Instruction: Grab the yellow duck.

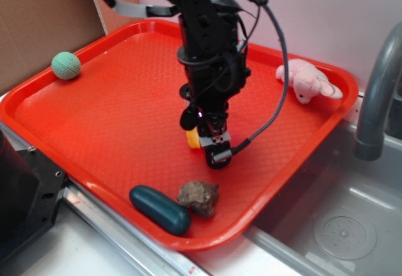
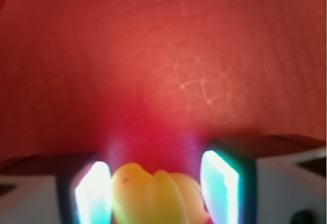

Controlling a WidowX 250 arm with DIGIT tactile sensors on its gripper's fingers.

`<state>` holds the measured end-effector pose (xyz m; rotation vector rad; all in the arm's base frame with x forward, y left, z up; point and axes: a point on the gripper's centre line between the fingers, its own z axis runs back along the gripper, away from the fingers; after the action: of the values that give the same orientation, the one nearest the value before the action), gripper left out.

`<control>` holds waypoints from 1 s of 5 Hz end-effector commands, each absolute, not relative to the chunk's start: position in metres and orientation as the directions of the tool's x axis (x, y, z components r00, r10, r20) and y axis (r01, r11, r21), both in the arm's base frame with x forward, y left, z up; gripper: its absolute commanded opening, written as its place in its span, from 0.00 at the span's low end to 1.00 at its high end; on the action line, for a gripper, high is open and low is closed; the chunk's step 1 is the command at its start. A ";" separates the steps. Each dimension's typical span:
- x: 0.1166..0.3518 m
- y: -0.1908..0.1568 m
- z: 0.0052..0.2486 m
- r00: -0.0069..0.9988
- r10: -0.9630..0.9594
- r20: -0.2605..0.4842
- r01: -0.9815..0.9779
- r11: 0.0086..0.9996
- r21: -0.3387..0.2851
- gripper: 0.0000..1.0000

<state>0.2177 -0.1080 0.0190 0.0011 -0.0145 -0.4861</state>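
Yellow duck, small and glossy, low at the middle of a red tray, mostly hidden in the exterior view behind the black gripper come straight down over it. Seen from the wrist, the same duck sitting between the two fingers, one pad close on each side, the left pad against its flank and the right pad beside it with perhaps a sliver of gap; whether actually pinched cannot be told through the blur and glare, so gripper state uncertain, partly closed around the toy at most. Textured tray floor filling the rest of the wrist view. Elsewhere on the tray: green ball at the far left rim, pink plush animal near the far right corner, and, along the near edge, a dark teal oblong object lying just beside a brown rock-like lump. Tray resting across a pale counter and the lip of a steel sink, with a grey faucet rising at right and brown cardboard standing behind at left.
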 end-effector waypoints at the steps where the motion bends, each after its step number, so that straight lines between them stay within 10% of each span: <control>1: 0.209 -0.090 0.067 0.926 -0.374 0.054 0.370 0.926 0.075 0.00; 4: 0.200 0.061 0.212 0.935 0.270 0.232 -0.263 0.963 -0.062 0.00; 5: 0.202 0.048 0.263 0.939 0.224 0.260 -0.222 0.974 -0.037 0.00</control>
<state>0.2126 0.0627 0.2512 -0.0191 -0.2179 0.2360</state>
